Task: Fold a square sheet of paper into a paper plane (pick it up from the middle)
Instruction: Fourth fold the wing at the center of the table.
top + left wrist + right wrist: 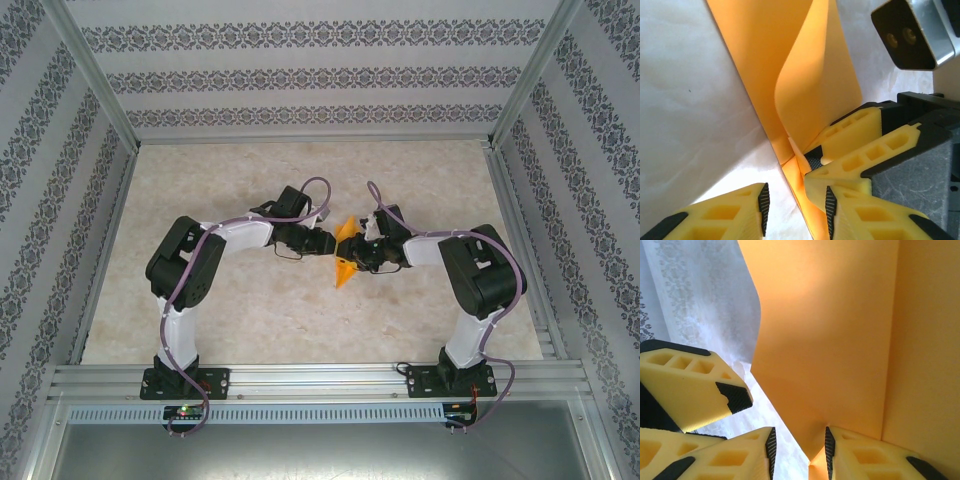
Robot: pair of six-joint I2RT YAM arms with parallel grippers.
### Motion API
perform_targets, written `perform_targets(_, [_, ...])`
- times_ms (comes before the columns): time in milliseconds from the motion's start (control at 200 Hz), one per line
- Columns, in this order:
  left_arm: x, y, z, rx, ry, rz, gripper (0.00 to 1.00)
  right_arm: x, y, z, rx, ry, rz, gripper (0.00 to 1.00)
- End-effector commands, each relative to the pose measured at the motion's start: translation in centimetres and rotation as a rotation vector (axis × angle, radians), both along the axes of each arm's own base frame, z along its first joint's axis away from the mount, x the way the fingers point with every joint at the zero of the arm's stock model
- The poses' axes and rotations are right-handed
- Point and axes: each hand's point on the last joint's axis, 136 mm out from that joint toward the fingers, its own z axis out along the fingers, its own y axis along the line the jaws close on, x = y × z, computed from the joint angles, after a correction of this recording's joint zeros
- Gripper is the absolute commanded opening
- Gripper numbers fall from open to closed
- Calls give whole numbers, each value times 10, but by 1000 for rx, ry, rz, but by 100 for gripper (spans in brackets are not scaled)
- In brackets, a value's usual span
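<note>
The pale beige marbled table [300,310] carries a folded bright orange paper sheet [345,262], partly upright near its middle.

A beige marbled tabletop [250,310] sits inside an aluminium frame [320,378], with striped floral wallpaper [300,80] behind.

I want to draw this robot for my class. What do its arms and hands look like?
The left arm and right arm are white tubes joined by chunky black joints, each with a thin lilac cable looping along it. The left hand and right hand each have two yellow plastic fingers with square hollows and black ribbed pads.
</note>
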Motion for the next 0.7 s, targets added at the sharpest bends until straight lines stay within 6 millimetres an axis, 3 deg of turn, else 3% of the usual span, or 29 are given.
perform_targets(0, [14,-7,5,-55,12,35,41,-18,-11,-25,-61,61,-6,35])
perform_targets(310, [29,-15,3,-132,76,52,42,-19,-10,-23,-47,42,8,35])
perform_targets(699, [28,-19,-6,-139,150,22,33,-20,-11,-16,-51,7,24,31])
